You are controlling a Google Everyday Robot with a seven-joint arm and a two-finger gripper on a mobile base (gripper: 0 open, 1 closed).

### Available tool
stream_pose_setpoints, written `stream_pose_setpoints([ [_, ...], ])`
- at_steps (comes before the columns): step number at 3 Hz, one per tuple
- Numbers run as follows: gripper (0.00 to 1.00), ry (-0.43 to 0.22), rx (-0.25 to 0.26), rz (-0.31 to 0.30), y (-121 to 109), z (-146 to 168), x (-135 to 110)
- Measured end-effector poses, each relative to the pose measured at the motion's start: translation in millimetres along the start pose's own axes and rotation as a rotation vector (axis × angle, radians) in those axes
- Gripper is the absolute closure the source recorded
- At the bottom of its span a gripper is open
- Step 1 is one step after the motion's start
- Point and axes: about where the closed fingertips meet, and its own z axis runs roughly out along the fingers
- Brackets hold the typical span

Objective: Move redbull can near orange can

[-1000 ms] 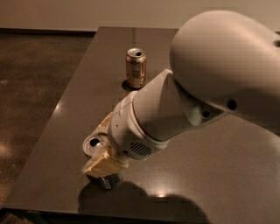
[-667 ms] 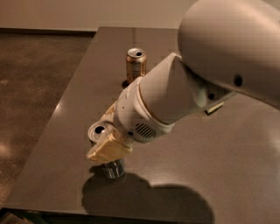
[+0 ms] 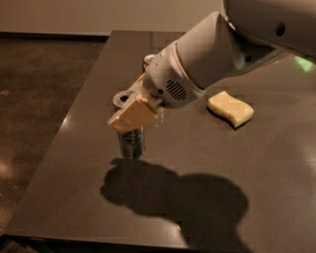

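Dark brown counter [image 3: 69, 197] is shown from above and in front, bordered on the left by a mottled brown floor [image 3: 39, 74] and at the top by a pale wall [image 3: 98, 15]. A large white arm [image 3: 212, 54] is seen entering from the upper right and sloping down to the left, with the claw [image 3: 129, 110] positioned over the left-centre of the counter. The claw is drawn narrow and clamped on the redbull can [image 3: 131, 144]; one tan finger pad [image 3: 134, 113] is pressed across the near side of the can's upper body, while the opposite finger is concealed behind it. The can is held upright, its shiny top showing just behind the pad and its silver-grey lower body hanging below it. Whether the base is resting on the counter or raised just above it cannot be told. A broad dark shadow [image 3: 177, 197] is cast on the counter directly in front of the can. The orange can [image 3: 147, 61] is placed farther back and is almost wholly hidden by the arm, only a sliver of its silver top being visible. A yellow sponge [image 3: 230, 109] is laid flat to the right, well apart from both cans. No contents can be seen in either can.
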Motion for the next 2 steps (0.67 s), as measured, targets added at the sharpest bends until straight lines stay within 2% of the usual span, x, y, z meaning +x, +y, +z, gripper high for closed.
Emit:
stream_pose_setpoints([
  [2,1.00,-0.077,0.073,0.034,-69,2,-16],
])
